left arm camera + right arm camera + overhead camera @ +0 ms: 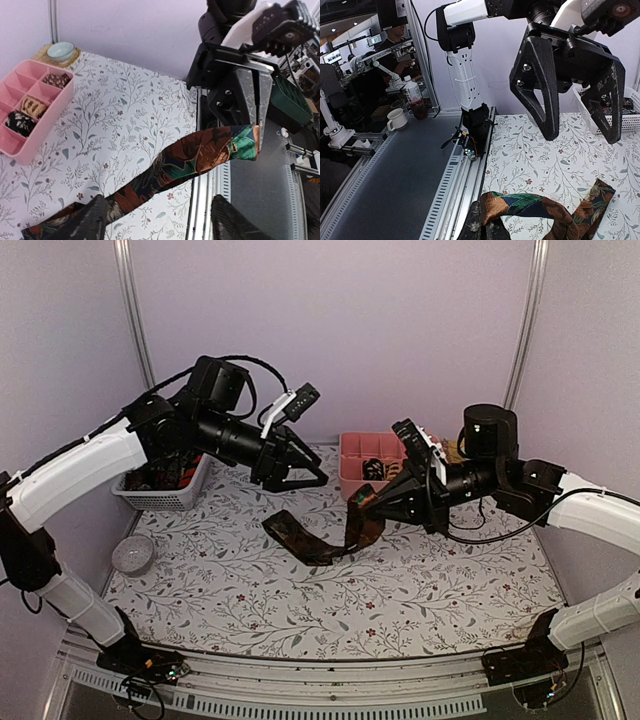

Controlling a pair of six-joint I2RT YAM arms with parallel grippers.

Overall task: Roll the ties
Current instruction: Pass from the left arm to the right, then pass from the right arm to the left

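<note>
**Dark brown patterned fabric necktie [312, 540]: one end clamped in right gripper [368, 502]**

I see the tie mid-frame in the top view. One end lies flat on the floral-print tablecloth [250, 590]; the other is lifted right of centre, with the right fingers closed on it. The left gripper [298, 480] hangs just above the tie, jaws apart, holding nothing. The pink plastic compartment tray [365, 439] at upper centre holds three rolled ties [32, 106]. A white mesh basket [165, 498] sits at the far left.
</note>
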